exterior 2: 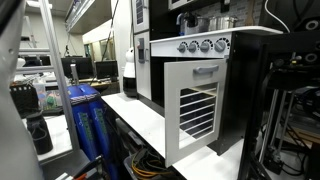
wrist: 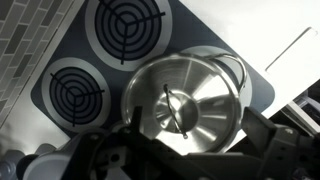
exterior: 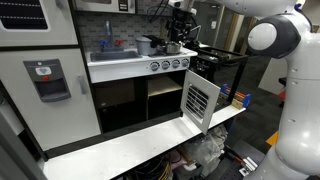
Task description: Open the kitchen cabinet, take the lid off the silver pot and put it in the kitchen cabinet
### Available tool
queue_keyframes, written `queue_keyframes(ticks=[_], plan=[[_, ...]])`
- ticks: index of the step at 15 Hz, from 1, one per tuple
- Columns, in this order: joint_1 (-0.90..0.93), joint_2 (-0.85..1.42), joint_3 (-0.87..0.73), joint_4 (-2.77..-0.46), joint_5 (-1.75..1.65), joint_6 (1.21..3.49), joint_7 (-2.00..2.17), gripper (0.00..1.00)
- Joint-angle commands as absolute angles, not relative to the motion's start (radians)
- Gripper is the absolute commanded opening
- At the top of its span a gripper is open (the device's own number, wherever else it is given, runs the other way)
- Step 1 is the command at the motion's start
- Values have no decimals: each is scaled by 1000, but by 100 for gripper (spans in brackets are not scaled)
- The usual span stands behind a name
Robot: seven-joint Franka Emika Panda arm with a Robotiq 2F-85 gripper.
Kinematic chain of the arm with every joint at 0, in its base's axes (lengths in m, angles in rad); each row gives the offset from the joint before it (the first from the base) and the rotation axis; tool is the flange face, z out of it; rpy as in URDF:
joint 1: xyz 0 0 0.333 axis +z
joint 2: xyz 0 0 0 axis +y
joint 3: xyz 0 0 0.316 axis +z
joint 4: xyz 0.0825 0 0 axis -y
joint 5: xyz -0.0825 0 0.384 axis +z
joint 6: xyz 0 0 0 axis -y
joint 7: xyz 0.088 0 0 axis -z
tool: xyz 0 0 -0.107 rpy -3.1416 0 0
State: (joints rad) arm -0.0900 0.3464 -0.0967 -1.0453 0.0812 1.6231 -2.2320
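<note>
as wrist view shows, lid (wrist: 185,103) on silver pot (wrist: 238,72)

In an exterior view, seen from the front and slightly above, mid-distance, facing kitchen cabinet (exterior: 201,100) and knobs (exterior: 168,64); in an exterior view, low, close, side-on to kitchen cabinet (exterior 2: 195,110) and knobs (exterior 2: 200,45) — the shared part; wrist view straight down, tight on lid (wrist: 185,100).
</note>
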Motion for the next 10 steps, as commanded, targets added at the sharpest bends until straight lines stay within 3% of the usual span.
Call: queue_keyframes(ticks=[1,10], plan=[[-100,385,-93,-990,91,1579,-2261,100],[-106,436,-89,-913,102,1467,-2287,100]])
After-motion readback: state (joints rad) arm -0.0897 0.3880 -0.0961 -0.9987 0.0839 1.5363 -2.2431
